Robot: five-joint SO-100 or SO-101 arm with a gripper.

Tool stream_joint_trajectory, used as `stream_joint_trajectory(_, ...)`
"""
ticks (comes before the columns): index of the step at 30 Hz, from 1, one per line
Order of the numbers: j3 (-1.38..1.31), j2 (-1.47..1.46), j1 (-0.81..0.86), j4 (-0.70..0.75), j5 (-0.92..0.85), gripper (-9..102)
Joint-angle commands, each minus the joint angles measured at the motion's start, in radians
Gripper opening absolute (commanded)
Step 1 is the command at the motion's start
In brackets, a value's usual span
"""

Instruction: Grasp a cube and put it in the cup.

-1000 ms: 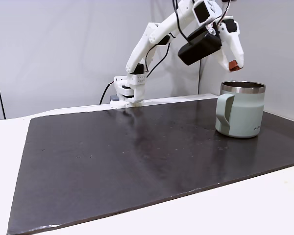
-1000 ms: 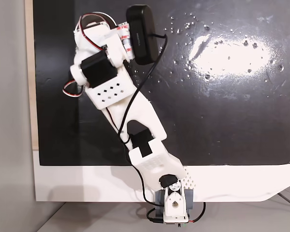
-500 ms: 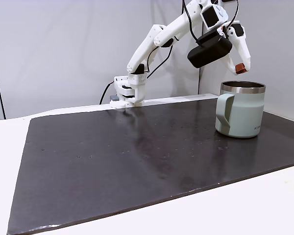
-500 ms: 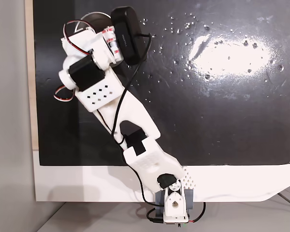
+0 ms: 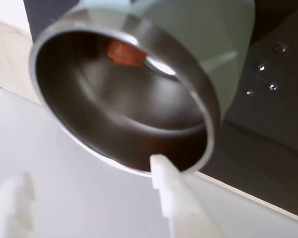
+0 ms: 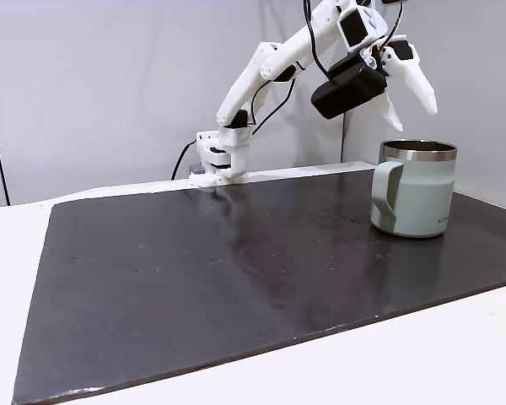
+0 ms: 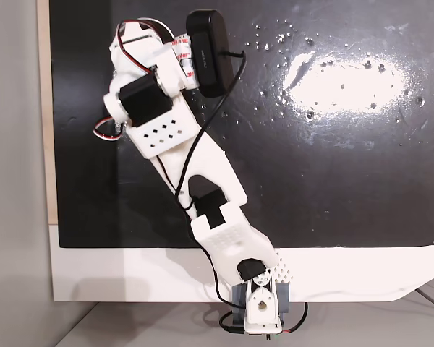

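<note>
We count one cup [image 6: 413,199], one cube [image 5: 125,52] and one arm [image 6: 261,72].

In the side-on fixed view the pale green cup stands upright on the dark mat [image 6: 236,270], towards the right, with its handle turned to the left and its steel rim uppermost. The gripper [image 6: 411,99] hangs in the air above the cup, a little towards its left side, and clear of the rim. Its two white fingers [image 6: 422,84] stand spread apart with nothing between them.

In the wrist view we look down into the cup's [image 5: 208,59] steel mouth. The single reddish-brown cube shows inside the cup, deep down, seen just below the rim's upper edge in the picture; the picture is blurred, so we cannot tell whether the cube rests on the bottom. Two white fingertips [image 5: 164,178] enter this view from the lower edge, well apart from each other, and neither touches the cube.

In the fixed view from above, the arm [image 7: 173,137] stretches from its base [image 7: 259,307] at the bottom edge up and to the left across the mat [image 7: 347,159], and one black camera housing [image 7: 208,52] rides at its upper end.
</note>
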Motion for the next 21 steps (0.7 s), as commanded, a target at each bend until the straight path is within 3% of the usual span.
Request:
stream_joint_trajectory(1, -0.054, 0.054, 0.012, 0.008, 0.008, 28)
stream_joint_trajectory(21, -0.029, 0.083, 0.002, 0.011, -0.002, 26)
